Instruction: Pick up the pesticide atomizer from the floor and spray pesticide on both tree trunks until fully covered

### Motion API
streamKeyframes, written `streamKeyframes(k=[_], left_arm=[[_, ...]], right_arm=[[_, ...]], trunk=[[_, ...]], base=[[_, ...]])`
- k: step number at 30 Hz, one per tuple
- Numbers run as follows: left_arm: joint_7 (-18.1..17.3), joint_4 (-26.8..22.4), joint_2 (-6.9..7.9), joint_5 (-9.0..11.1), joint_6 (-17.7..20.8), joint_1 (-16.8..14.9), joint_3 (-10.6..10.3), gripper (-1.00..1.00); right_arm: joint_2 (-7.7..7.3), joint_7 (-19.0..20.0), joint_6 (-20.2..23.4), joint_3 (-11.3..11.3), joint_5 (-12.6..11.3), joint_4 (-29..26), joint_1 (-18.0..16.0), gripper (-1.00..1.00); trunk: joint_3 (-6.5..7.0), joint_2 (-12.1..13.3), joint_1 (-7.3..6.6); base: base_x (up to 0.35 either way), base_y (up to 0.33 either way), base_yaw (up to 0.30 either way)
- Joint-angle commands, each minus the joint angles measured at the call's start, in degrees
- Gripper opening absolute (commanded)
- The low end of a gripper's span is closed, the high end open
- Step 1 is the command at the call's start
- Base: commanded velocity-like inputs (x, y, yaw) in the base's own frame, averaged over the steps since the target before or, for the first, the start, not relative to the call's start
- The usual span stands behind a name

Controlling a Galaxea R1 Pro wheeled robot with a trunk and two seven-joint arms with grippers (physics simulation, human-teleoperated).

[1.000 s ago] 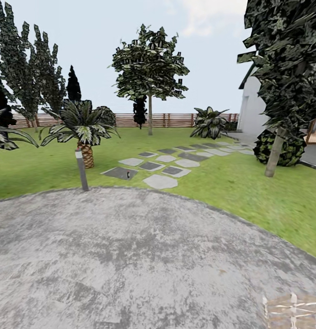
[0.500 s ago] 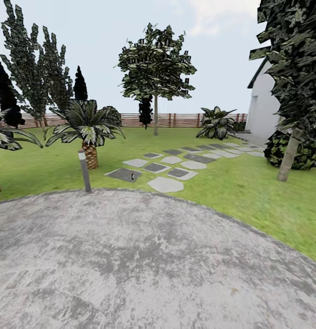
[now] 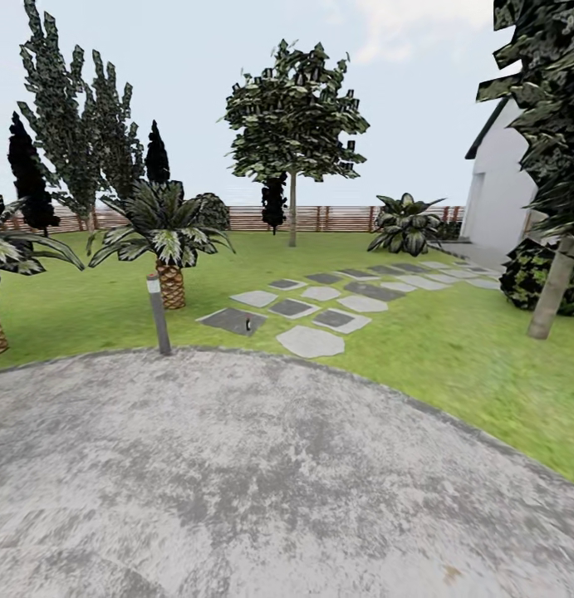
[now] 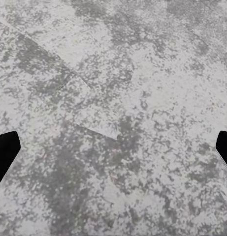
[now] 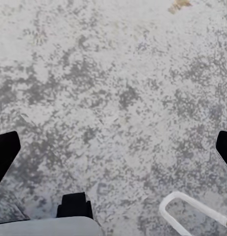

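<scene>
The pesticide atomizer is a tiny dark bottle standing on a dark stepping stone in the lawn, far ahead of me. One tree rises at the back centre, its thin trunk in front of the fence. The second tree's leaning trunk stands at the right edge, its crown cut off by the frame. My left gripper and right gripper both hang open over grey pavement, fingertips wide apart, nothing between them.
I stand on a round grey paved patch. A grey bollard lamp stands at its far edge, with a short palm behind it. Stepping stones lead right toward the white house. A slat fence closes the lawn.
The whole head view has shifted right and slightly down, so the camera has turned left. A wooden object at the bottom right corner has left the picture.
</scene>
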Motion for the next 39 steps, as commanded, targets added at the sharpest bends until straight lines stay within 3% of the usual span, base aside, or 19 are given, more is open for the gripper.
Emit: streamKeyframes(k=[1, 12, 39], left_arm=[[0.02, 0.04, -0.03, 0.13, -0.15, -0.04, 0.09, 1.00], [0.02, 0.08, -0.03, 0.12, -0.14, -0.04, 0.08, 1.00], [0.02, 0.09, -0.03, 0.07, -0.15, -0.04, 0.08, 1.00]], right_arm=[[0.00, -0.11, -0.18, 0.03, -0.01, 0.04, -0.03, 1.00], [0.00, -0.13, -0.18, 0.03, -0.01, 0.04, -0.03, 1.00], [0.00, -0.14, -0.18, 0.03, -0.01, 0.04, -0.03, 1.00]], trunk=[[-0.06, -0.03, 0.03], [-0.06, -0.03, 0.03], [-0.06, -0.03, 0.03]], base=[[0.350, 0.000, 0.100], [0.350, 0.000, 0.103], [0.350, 0.000, 0.003]])
